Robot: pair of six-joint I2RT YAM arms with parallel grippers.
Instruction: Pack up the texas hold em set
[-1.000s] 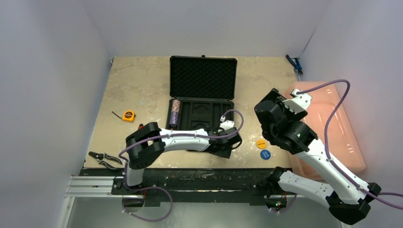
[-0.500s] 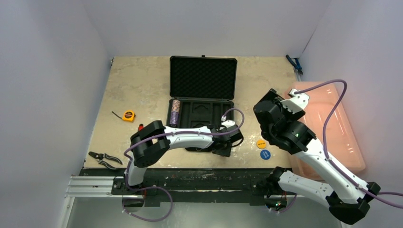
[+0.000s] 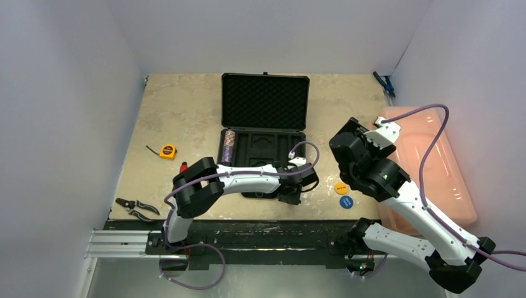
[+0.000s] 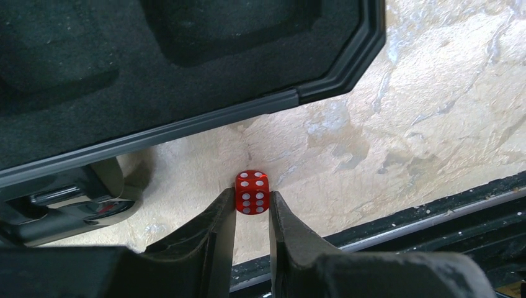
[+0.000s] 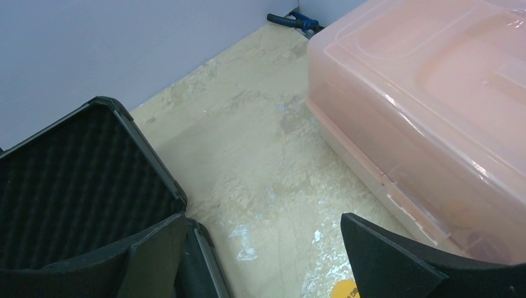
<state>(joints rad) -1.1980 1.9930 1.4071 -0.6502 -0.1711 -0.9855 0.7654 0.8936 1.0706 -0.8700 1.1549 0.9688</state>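
Red die (image 4: 252,192) pinched just outside the open black case (image 3: 263,133).
On the tabletop (image 4: 434,112) by the case's near right corner, the left gripper (image 4: 251,210) has its two fingertips pressed against opposite sides of the die, which rests on the table. The right gripper (image 5: 279,267) hangs over the table between the case and the pink bin (image 5: 422,93), fingers spread wide. A yellow disc (image 3: 340,187) and a blue disc (image 3: 345,202) lie right of the case. A chip stack (image 3: 229,147) lies in the case's left slot.
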